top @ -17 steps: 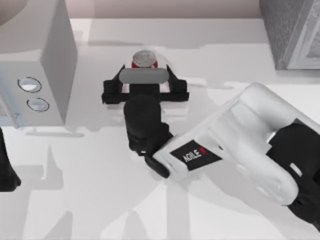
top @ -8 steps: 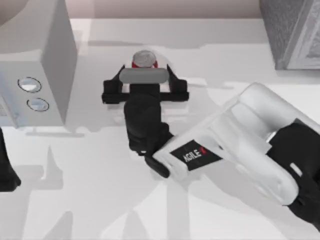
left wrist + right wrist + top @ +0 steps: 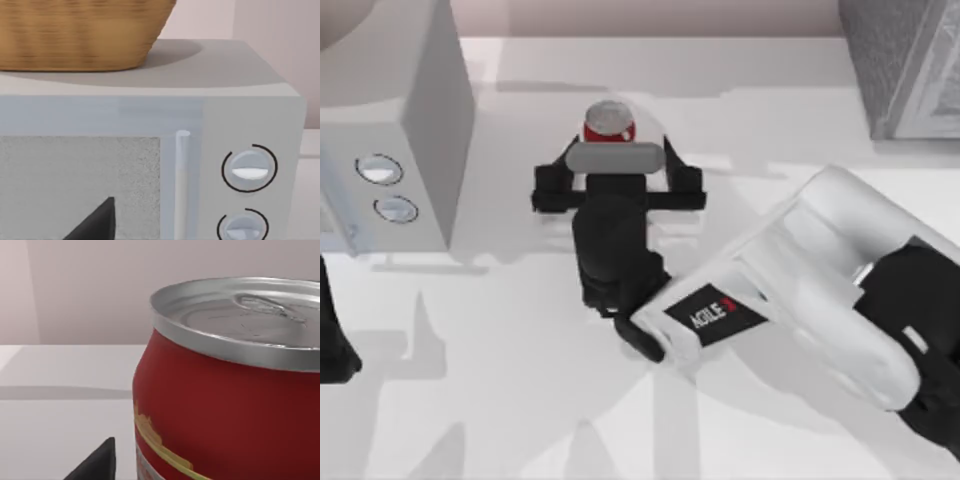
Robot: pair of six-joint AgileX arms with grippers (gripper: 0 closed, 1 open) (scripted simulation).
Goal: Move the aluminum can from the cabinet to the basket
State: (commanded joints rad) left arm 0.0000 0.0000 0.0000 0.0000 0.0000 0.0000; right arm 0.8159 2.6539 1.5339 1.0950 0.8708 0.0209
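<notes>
The one piece of lettering that can be read is "AGILE", in white capitals followed by a small red mark, on a black plate [image 3: 705, 313] on the right arm [image 3: 820, 270], which reaches across the middle of the bench from its right side. The letters run tilted, rising toward the bench's right edge. The aluminum can [image 3: 235, 390] carries a yellow-and-white band low on its red side, but no words or numbers can be made out on it. The two round knobs [image 3: 248, 169] on the front of the grey box bear no markings or figures that can be read.
</notes>
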